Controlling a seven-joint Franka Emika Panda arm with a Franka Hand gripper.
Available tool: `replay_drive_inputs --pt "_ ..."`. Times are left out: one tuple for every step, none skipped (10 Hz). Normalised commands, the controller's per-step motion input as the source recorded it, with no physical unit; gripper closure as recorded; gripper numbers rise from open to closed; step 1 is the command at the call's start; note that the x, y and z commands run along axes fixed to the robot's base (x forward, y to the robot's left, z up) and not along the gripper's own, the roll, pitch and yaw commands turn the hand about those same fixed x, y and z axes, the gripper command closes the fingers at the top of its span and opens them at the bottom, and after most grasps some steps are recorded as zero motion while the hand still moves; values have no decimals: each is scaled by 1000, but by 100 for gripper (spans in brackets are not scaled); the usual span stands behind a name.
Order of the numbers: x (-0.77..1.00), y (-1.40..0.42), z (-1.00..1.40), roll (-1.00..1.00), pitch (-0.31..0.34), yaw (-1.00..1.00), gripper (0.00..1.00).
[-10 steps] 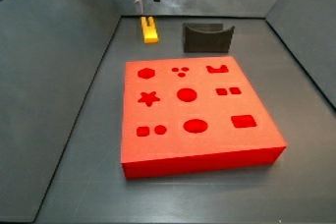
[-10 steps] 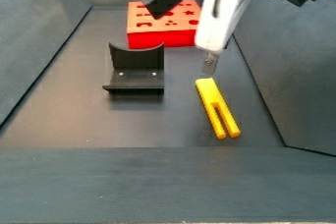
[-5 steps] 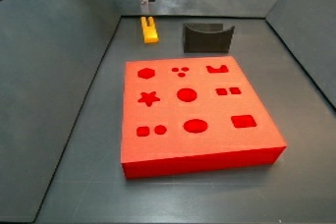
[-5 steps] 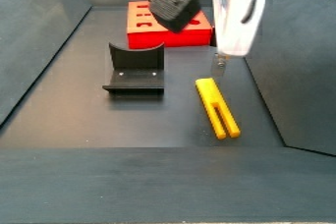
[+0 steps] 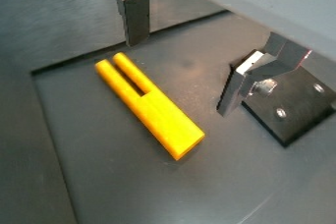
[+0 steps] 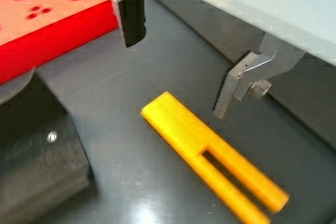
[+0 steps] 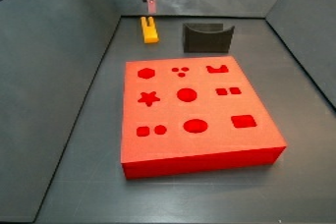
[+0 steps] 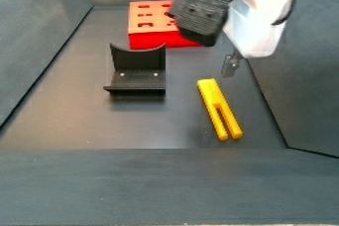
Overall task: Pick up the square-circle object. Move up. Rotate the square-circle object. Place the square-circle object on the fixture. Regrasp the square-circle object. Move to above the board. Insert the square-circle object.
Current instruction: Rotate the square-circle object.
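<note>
Gripper: the silver two-finger gripper (image 5: 184, 56) hangs over the far end of the floor, fingers spread wide with nothing between them. In a wrist view one dark-padded finger (image 6: 130, 17) and its partner are well apart, with the peg lying below the gap.

What changed: compared with a second ago, the gripper has turned in place in both side views. In a side view the gripper (image 7: 149, 2) still sits pretty much above the peg's far end, at the same height as before. The other fixed camera shows the white wrist body swung round toward the wall.

Peg: the small yellow two-bar square-circle object (image 5: 147, 105) lies flat on the dark floor, untouched, same spot as before. It's beside the fixture, not touching it, in a side view (image 8: 220, 107).

Fixture: the dark grey-black L-shaped fixture (image 8: 134, 72) stands empty between peg and board.

Board: the big red slab with shaped recesses, the board (image 7: 197, 108), sits well apart from the peg, all holes free.

Meaning for the task: I'd say we're at the very first step, lining up for the pick. Next it probably needs to turn its fingers further, then drop down and close across the peg's width.
</note>
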Motion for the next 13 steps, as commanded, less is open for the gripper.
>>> replay_drive_inputs --pt "18 -8 -38 -3 7 1000 0" --pt "18 -8 -37 -3 8 1000 0" --pt "18 -8 -37 -4 8 1000 0" --pt "18 -8 -37 -4 9 1000 0" --pt "18 -8 -37 -4 9 1000 0" --pt "18 -8 -37 -4 10 1000 0" --pt "18 -8 -37 -4 10 1000 0" --pt "18 -8 -36 -5 11 1000 0" --pt "18 -8 -36 -5 12 1000 0" --pt "18 -8 -36 -6 13 1000 0" --pt "19 -8 -36 -7 15 1000 0" --pt "19 -8 -36 -7 16 1000 0" --pt "19 -8 -35 -8 19 1000 0"
